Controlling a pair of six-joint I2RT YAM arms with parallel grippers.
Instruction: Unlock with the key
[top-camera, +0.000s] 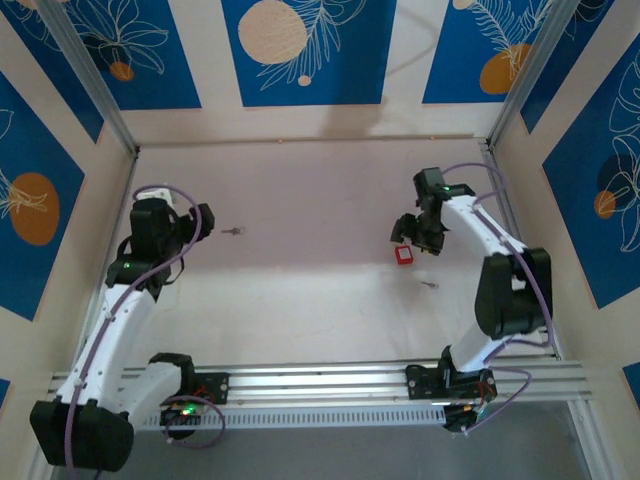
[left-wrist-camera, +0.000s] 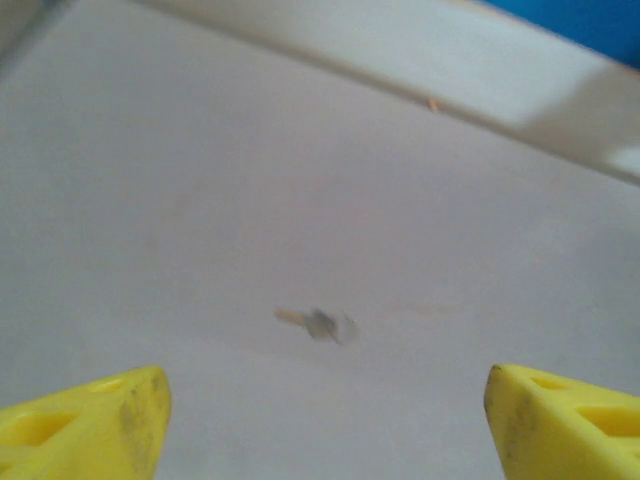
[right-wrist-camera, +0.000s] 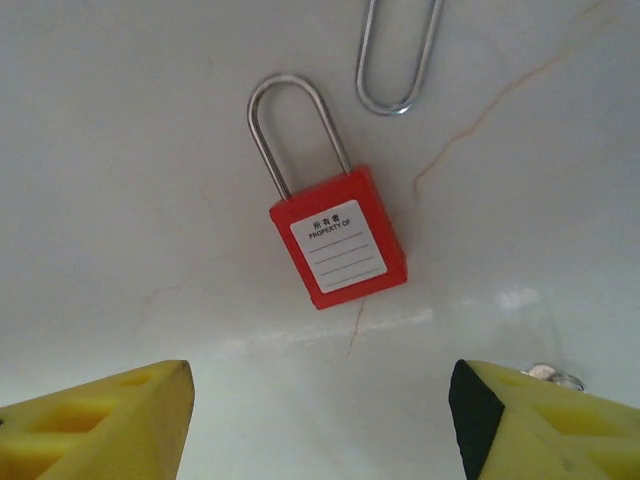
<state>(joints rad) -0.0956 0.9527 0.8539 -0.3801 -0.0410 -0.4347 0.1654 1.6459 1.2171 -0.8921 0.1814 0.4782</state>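
Note:
The key (left-wrist-camera: 318, 322) is a tiny metal piece lying flat on the pale table, blurred in the left wrist view. It sits ahead of my left gripper (left-wrist-camera: 325, 425), whose yellow fingers (left-wrist-camera: 100, 420) stand wide apart with nothing between them. From above, the key (top-camera: 233, 232) lies just right of the left gripper (top-camera: 207, 222). The red padlock (right-wrist-camera: 340, 250) with a silver shackle lies label-up ahead of my open right gripper (right-wrist-camera: 318, 420). In the top view the padlock (top-camera: 403, 256) is just below the right gripper (top-camera: 412, 238).
A second small metal piece (top-camera: 430, 286) lies on the table below the padlock. A silvery U-shaped loop (right-wrist-camera: 400, 60) shows beyond the shackle. Patterned blue-and-cream walls close in the table at the back and both sides. The aluminium rail (top-camera: 320, 380) carries both arm bases.

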